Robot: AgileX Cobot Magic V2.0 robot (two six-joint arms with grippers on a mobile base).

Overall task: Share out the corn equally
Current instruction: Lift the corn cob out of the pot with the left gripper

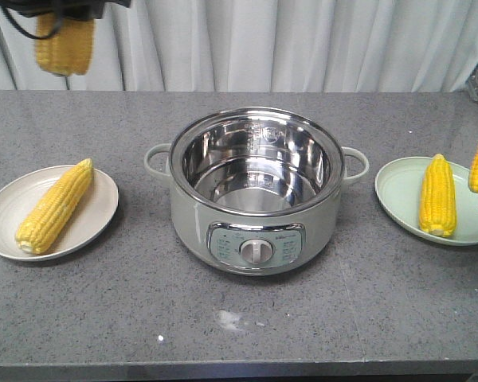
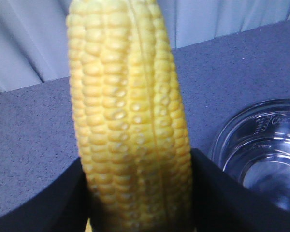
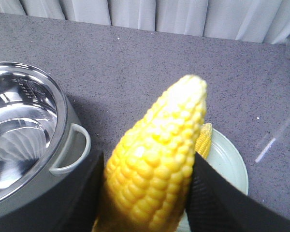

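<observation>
Across a grey speckled desk (image 1: 80,318), a steel-lined electric pot (image 1: 193,219) sits in the centre, its dial facing forward and a handle on each side. At the robot's left a white plate (image 1: 95,213) carries one corn cob (image 1: 54,207) lying diagonally. At the right a pale green plate (image 1: 398,191) carries a second cob (image 1: 437,195), tip pointing away. The left tool (image 2: 140,164) is clamped on a third cob (image 2: 130,111), raised high over the desk's far left. The right tool (image 3: 145,183) is clamped on a fourth cob (image 3: 159,145), hanging above the green plate's right side.
</observation>
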